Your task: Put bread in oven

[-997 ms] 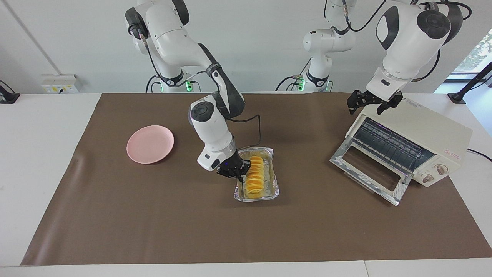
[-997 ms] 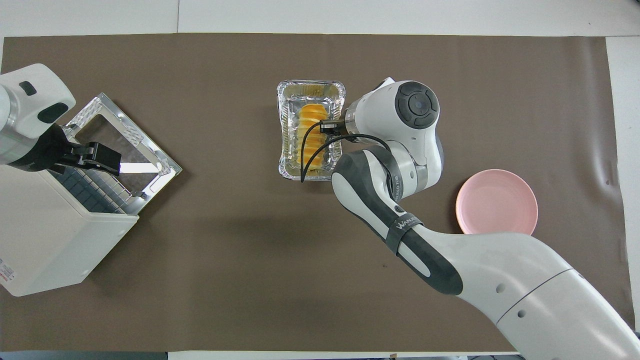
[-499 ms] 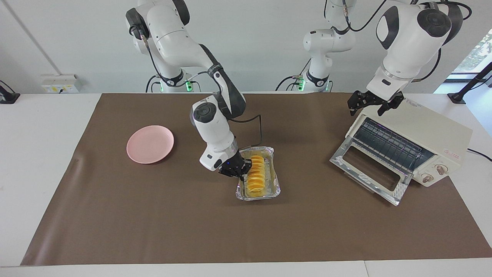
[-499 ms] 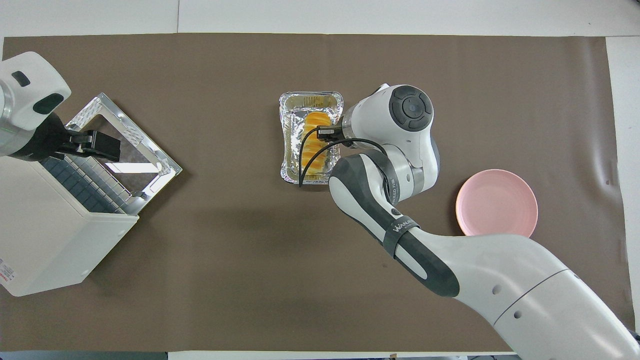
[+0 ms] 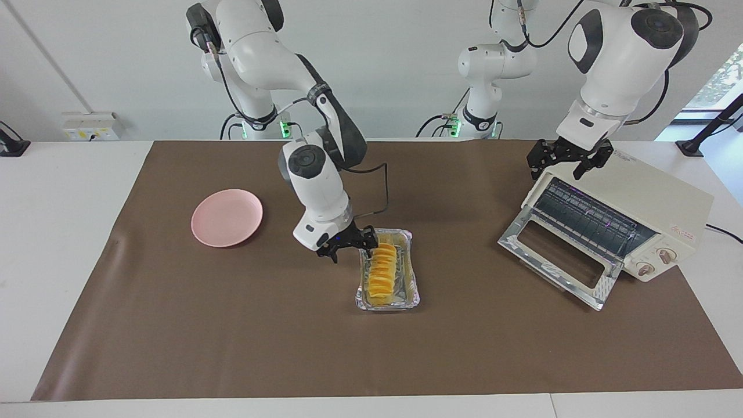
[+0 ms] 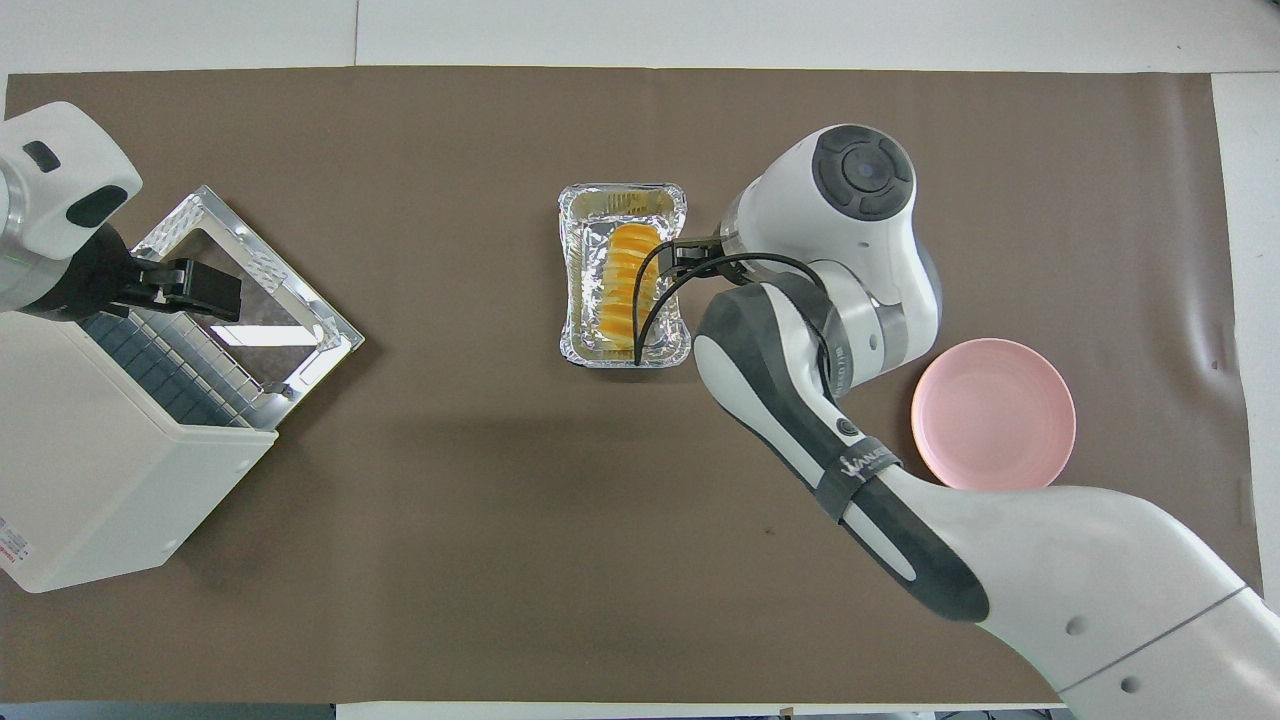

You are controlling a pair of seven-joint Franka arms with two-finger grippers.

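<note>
The bread (image 5: 382,274) lies in the foil tray (image 5: 409,293) in the middle of the brown mat (image 5: 232,325). It is not in the oven (image 5: 615,223) yet. The oven sits at the left arm's end of the table with its glass door (image 5: 557,264) down and open. The right gripper (image 5: 346,247) hangs beside the tray's rim, its jaws open and holding nothing. The left gripper (image 5: 567,157) waits over the oven's top, jaws open too. Grabbing the bread and carrying it over is still left to do.

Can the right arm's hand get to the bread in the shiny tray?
Probably yes. The right hand hangs open just beside the foil tray, and the bread lies uncovered in it, with nothing between them.
</note>
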